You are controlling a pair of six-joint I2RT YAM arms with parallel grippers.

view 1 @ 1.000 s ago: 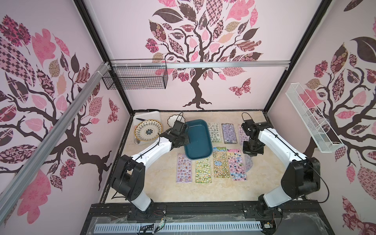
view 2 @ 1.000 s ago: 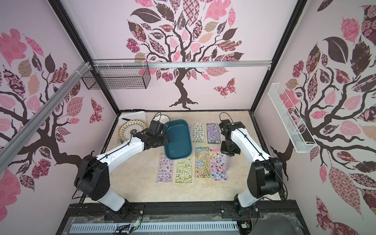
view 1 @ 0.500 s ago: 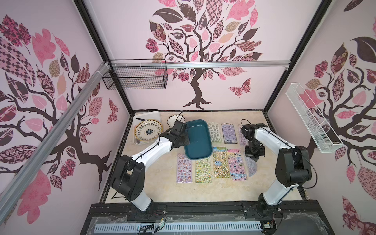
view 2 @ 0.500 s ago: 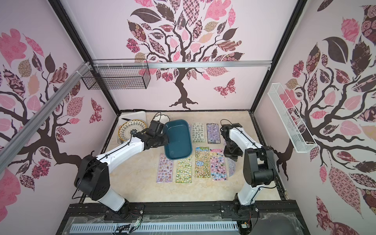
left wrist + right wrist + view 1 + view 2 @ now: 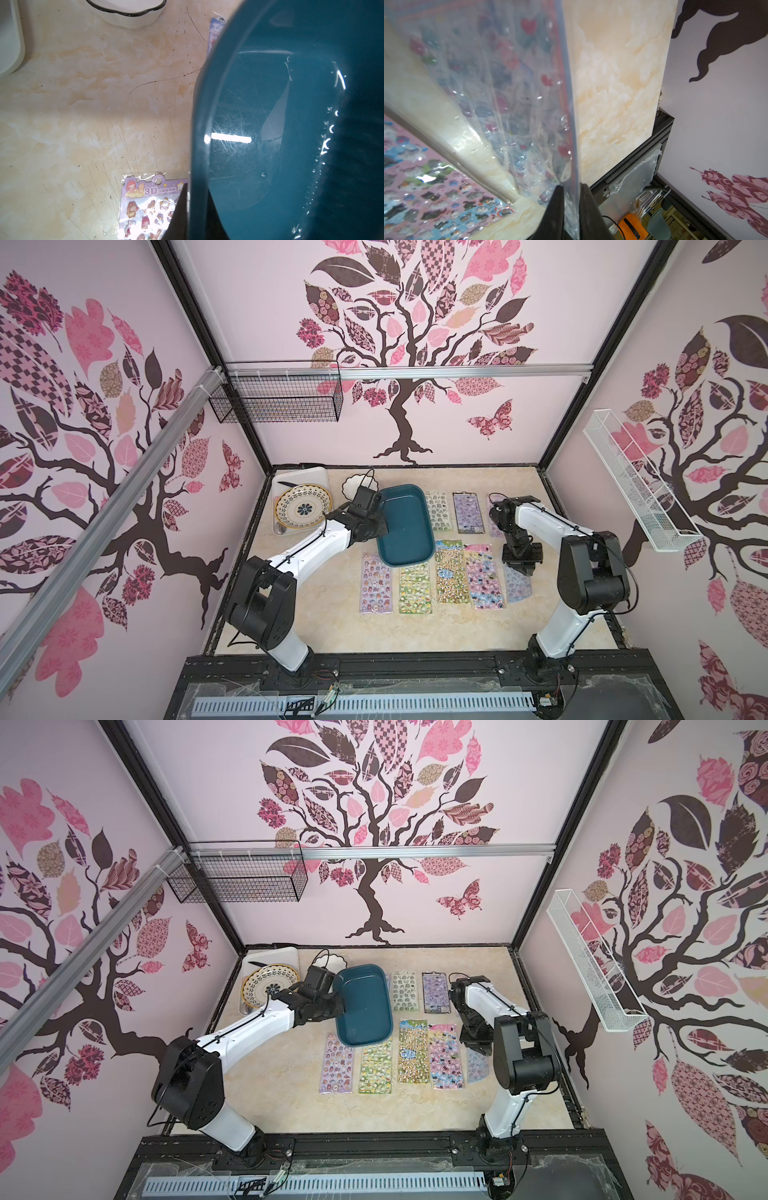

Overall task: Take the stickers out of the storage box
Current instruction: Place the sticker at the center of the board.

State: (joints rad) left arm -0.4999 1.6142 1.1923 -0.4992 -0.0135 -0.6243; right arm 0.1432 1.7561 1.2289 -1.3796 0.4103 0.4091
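- In both top views the storage box (image 5: 405, 526) sits mid-table. The left gripper (image 5: 376, 526) grips its left rim, probably to stop the light tub sliding or to tip it for a check.
- There too the stickers (image 5: 413, 1048) lie outside the box in a far row and a near row, side by side so each one shows. The right gripper (image 5: 524, 568) hangs over the far end of the rightmost, pale blue sheet (image 5: 517, 589). That sheet's near end rests on the table (image 5: 415, 635).
- Left wrist view: the left gripper (image 5: 196, 193) is pressed together on the box rim, one finger outside and one inside. The box interior shows only glare, so I judge it empty. A purple sheet (image 5: 145, 207) pokes out beside it, and the white scalloped bowl (image 5: 128, 20) stands apart.
- Right wrist view: the pale blue sheet (image 5: 519, 93) runs edge-on between the fingers of the right gripper (image 5: 571, 186) and slopes down to the table, which looks like a laying-down posture. Whether the fingers pinch it or have slackened, I cannot tell.
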